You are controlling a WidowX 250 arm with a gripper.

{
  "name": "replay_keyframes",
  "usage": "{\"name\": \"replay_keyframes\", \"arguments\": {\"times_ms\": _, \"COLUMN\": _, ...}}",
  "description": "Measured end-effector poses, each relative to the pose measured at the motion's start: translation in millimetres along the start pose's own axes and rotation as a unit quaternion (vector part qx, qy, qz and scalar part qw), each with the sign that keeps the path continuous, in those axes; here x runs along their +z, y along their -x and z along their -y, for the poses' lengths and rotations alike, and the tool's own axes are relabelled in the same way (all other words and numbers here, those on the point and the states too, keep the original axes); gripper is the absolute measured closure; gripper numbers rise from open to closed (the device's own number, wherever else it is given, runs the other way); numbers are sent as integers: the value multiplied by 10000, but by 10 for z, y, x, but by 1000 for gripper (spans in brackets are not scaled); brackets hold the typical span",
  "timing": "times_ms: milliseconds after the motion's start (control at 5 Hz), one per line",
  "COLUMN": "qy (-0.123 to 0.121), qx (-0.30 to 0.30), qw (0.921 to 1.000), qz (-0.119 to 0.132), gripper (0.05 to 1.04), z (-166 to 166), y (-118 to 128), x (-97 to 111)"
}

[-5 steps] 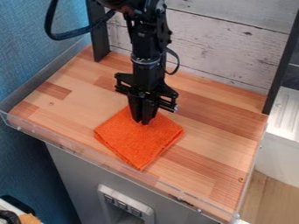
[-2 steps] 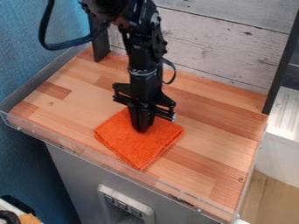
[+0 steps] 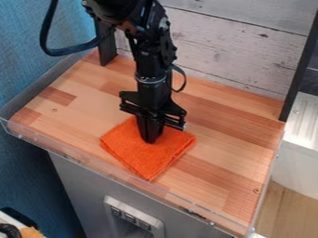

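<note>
The black gripper [image 3: 149, 141] points down over the upper middle of a folded orange cloth [image 3: 149, 160]. Its two fingers stand close together, shut, with their tips at the cloth's surface; whether any fabric is pinched between them cannot be told. The cloth lies flat on the wooden tabletop [image 3: 229, 139], turned like a diamond with one corner towards the front edge. The gripper hides part of its back corner.
A clear raised lip [image 3: 115, 175] runs along the table's front edge. Behind the table stands a whitewashed plank wall [image 3: 242, 51], with a dark post [image 3: 105, 42] at the back left and another [image 3: 299, 69] at the right.
The gripper has come down and slightly towards the front, so its tips are lower over the cloth. The cloth has kept its place.
</note>
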State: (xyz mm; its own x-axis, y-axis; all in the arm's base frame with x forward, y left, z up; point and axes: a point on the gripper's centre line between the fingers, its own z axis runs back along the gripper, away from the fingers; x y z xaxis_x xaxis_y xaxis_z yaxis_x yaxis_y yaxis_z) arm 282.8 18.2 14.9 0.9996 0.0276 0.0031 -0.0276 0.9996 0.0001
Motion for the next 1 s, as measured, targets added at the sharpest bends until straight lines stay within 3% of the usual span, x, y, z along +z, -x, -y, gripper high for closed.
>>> {"name": "replay_keyframes", "arguments": {"times_ms": 400, "qy": 30, "qx": -34, "qw": 10000, "qz": 53, "gripper": 1025, "z": 207, "y": 29, "x": -42}}
{"name": "replay_keyframes", "arguments": {"times_ms": 800, "qy": -13, "qx": -64, "qw": 10000, "qz": -53, "gripper": 999, "z": 330, "y": 76, "x": -48}}
{"name": "replay_keyframes", "arguments": {"times_ms": 1000, "qy": -55, "qx": -131, "qw": 9996, "qz": -233, "gripper": 844, "z": 389, "y": 129, "x": -20}}
